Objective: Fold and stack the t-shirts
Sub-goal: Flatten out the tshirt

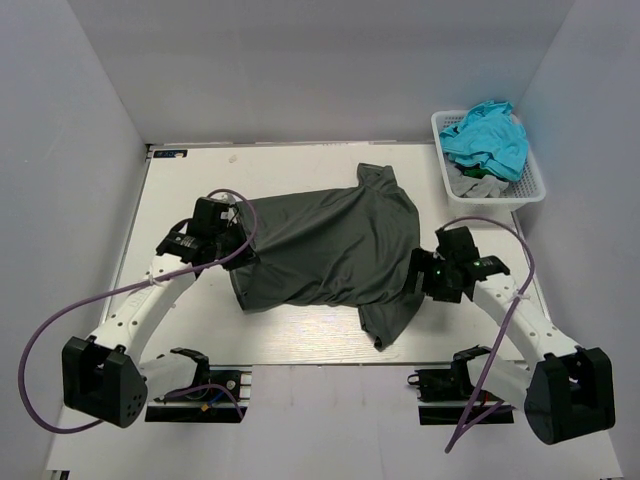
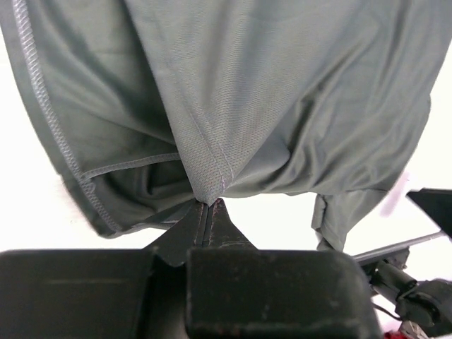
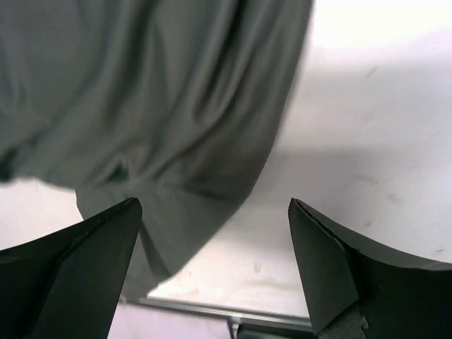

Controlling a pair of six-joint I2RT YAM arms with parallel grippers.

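A dark charcoal-grey t-shirt (image 1: pixel 330 245) lies spread across the middle of the white table, its hem end bunched at the left. My left gripper (image 1: pixel 240 235) is shut on a pinch of that cloth, seen up close in the left wrist view (image 2: pixel 207 203), with the shirt (image 2: pixel 268 92) hanging above the fingers. My right gripper (image 1: pixel 418 275) is open and empty beside the shirt's right sleeve; its fingers (image 3: pixel 106 240) frame the sleeve (image 3: pixel 162 127) and bare table. A turquoise tee (image 1: pixel 488 135) and a pale grey tee (image 1: pixel 478 185) lie in the basket.
A white lattice basket (image 1: pixel 538 185) stands at the back right corner of the table. The table's front edge (image 3: pixel 226 309) runs just below the right gripper. Grey walls enclose the table on three sides.
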